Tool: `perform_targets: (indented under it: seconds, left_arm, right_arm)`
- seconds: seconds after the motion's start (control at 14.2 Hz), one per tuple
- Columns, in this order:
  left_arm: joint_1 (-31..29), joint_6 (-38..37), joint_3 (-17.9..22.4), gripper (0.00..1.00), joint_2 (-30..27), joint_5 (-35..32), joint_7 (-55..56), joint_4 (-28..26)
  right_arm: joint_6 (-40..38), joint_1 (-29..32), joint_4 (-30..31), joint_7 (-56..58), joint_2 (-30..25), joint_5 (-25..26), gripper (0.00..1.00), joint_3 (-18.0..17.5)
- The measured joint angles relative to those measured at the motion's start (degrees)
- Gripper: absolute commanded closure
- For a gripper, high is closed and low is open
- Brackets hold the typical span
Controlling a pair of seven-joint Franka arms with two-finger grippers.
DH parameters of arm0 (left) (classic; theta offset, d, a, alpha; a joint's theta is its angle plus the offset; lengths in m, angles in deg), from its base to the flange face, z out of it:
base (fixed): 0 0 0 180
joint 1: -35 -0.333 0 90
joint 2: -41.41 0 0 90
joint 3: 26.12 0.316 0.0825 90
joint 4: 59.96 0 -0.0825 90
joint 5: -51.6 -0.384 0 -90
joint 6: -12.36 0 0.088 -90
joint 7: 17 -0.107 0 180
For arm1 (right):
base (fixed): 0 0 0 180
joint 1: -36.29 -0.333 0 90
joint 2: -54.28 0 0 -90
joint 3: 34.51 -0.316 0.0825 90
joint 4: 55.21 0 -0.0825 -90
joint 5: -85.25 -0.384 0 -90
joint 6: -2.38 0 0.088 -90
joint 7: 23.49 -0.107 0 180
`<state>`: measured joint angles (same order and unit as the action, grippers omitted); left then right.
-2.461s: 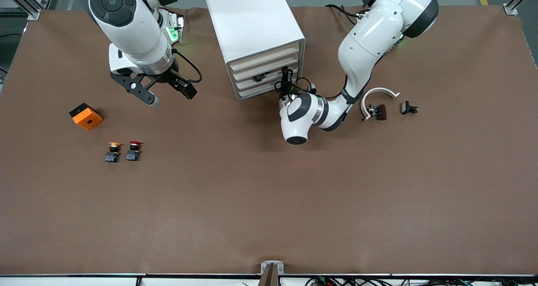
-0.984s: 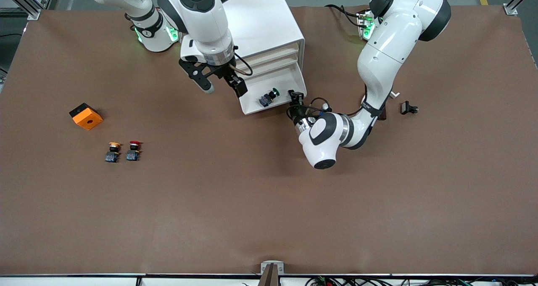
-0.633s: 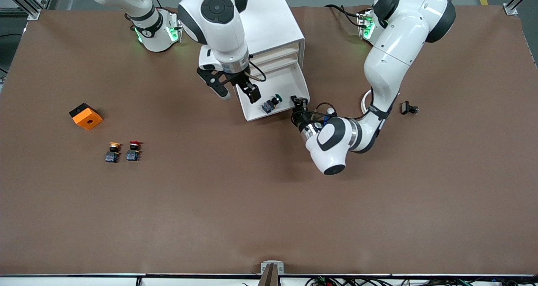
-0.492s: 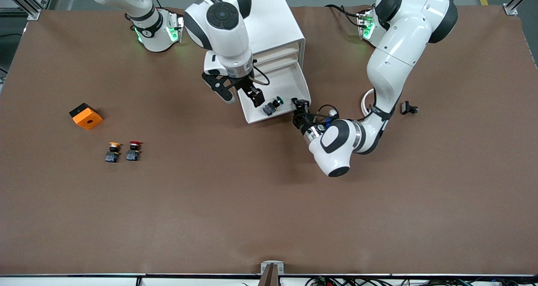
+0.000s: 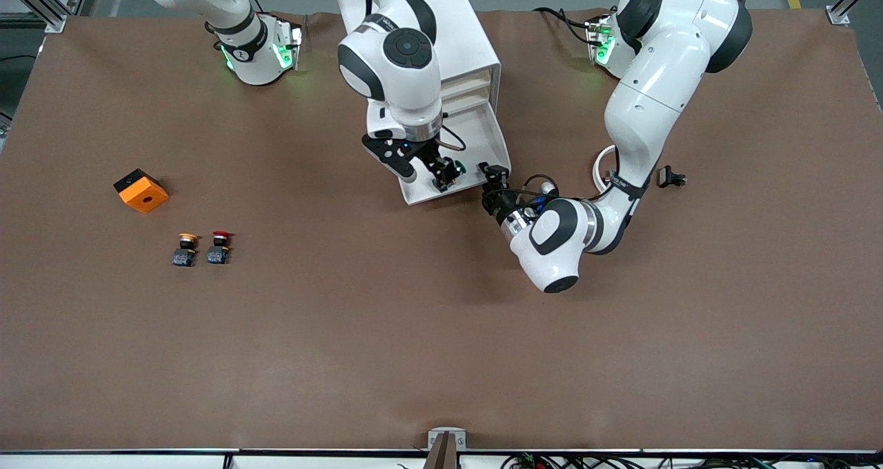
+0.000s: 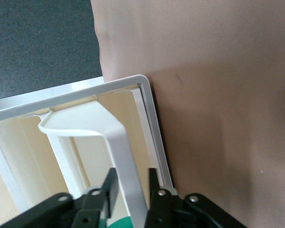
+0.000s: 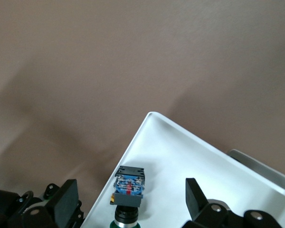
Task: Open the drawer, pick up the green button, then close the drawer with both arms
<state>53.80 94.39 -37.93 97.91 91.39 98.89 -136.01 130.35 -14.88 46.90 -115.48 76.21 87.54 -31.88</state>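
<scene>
The drawer (image 5: 483, 125), third in the white cabinet (image 5: 414, 34), is pulled out toward the front camera. The green-capped button (image 5: 452, 171) lies in it near its front edge. My right gripper (image 5: 422, 172) is open just above the drawer, its fingers spread above the button. In the right wrist view the button (image 7: 129, 187) lies between the spread fingers (image 7: 69, 199) of my right gripper (image 7: 131, 197). My left gripper (image 5: 493, 178) is opening around the drawer's handle at the front corner. In the left wrist view my left gripper's parted fingers stand on either side of the white handle strip (image 6: 118, 147).
A yellow-capped button (image 5: 185, 248) and a red-capped button (image 5: 219, 247) stand toward the right arm's end, with an orange block (image 5: 141, 190) beside them. A white curved piece (image 5: 601, 162) and a small black part (image 5: 670, 176) lie toward the left arm's end.
My left gripper has pulled the drawer out of the cabinet by its handle. My right arm has swung from its end of the table over the open drawer and is still coming down above the button.
</scene>
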Motion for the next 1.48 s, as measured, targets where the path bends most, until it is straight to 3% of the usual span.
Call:
perform_targets:
  seconds: [0.07,0.14,0.7,1.48]
  left_arm:
    - [0.0,0.0,0.0,0.07,0.1,0.1,0.0,0.0]
    - [0.0,0.0,0.0,0.00,0.1,0.2,0.0,0.1]
    - [-0.1,0.0,0.0,0.00,0.3,0.3,0.0,0.2]
    - [-0.9,-0.1,1.2,0.00,0.4,0.3,0.0,0.8]
  right_arm:
    - [0.3,-0.2,-0.4,0.0,0.9,0.0,0.00,0.0]
    - [0.4,-0.3,-0.8,0.0,1.6,0.1,0.00,0.0]
    - [0.4,-1.4,-5.2,0.0,7.5,0.1,0.00,0.0]
    - [0.2,-1.9,-5.5,0.0,9.8,0.1,0.00,0.0]
